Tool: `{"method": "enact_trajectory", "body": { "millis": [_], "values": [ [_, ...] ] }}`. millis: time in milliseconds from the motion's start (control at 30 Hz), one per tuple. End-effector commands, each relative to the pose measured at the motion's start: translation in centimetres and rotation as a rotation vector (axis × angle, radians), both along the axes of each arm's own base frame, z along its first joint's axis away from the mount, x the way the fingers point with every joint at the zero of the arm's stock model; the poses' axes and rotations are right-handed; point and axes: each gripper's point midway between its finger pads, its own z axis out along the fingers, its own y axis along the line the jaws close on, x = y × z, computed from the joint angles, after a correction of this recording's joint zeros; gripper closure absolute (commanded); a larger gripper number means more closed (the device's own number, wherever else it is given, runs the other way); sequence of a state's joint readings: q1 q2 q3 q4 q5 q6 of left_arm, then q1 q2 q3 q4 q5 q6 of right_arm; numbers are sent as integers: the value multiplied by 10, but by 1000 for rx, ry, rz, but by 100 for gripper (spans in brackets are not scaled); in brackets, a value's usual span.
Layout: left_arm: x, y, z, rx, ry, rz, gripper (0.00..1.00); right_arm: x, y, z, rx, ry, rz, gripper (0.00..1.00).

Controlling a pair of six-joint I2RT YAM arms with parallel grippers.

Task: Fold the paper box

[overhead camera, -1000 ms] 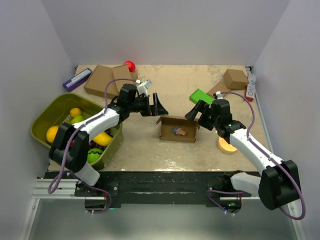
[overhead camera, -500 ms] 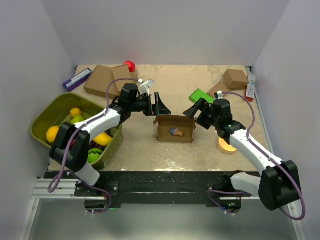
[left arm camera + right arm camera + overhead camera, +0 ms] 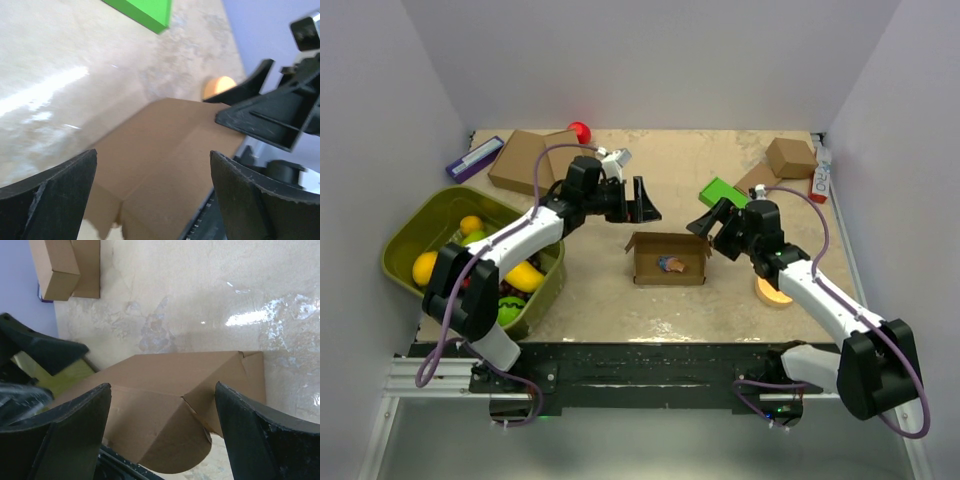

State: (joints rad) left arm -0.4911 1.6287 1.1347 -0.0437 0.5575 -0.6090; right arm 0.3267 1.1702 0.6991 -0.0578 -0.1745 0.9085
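Observation:
The paper box (image 3: 668, 270) is a small brown cardboard tray standing open-topped at the table's middle, with a small coloured thing (image 3: 671, 264) inside. My left gripper (image 3: 645, 204) hovers open just beyond the box's far-left corner, touching nothing. My right gripper (image 3: 706, 218) hovers open off the far-right corner, also empty. In the left wrist view the box (image 3: 165, 160) lies below and between the spread fingers of the left gripper (image 3: 152, 152). In the right wrist view a rounded flap of the box (image 3: 165, 390) shows between the wide fingers of the right gripper (image 3: 163, 385).
An olive bin (image 3: 404, 232) of fruit stands at the left. Stacked brown boxes (image 3: 533, 158), a red ball (image 3: 579, 131) and a purple item (image 3: 473, 158) lie at the far left. A green block (image 3: 723, 192), a small brown box (image 3: 790, 157) and an orange disc (image 3: 775, 291) are on the right.
The box has shifted a little left and now sits squarer on the table. My left gripper has drawn back toward the far side; the right gripper has barely moved.

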Motion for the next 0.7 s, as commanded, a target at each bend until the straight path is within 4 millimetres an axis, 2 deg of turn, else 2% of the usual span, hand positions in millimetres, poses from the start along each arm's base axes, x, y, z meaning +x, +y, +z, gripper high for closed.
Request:
{"method": "enact_trajectory", "body": {
  "millis": [0,100,133,233,333,567,667],
  "values": [
    [23,34,11,202,-133,110,0,0,-4,-1,11,-17,-27,12],
    [19,47,3,247,-121,149,0,0,-4,-4,13,-13,-29,12],
    [12,49,-6,254,-99,143,0,0,-3,-4,14,-14,-28,12],
    [-3,49,-20,232,-48,128,1,0,-4,-4,10,-15,-31,12],
    [-18,42,-24,152,-7,105,1,0,-5,-4,7,-15,-34,12],
    [-37,26,-14,-5,62,71,1,0,-5,-3,17,-19,-43,13],
    [-38,16,-1,-69,41,47,0,-3,-6,-9,17,-4,-44,13]
  ]
}}
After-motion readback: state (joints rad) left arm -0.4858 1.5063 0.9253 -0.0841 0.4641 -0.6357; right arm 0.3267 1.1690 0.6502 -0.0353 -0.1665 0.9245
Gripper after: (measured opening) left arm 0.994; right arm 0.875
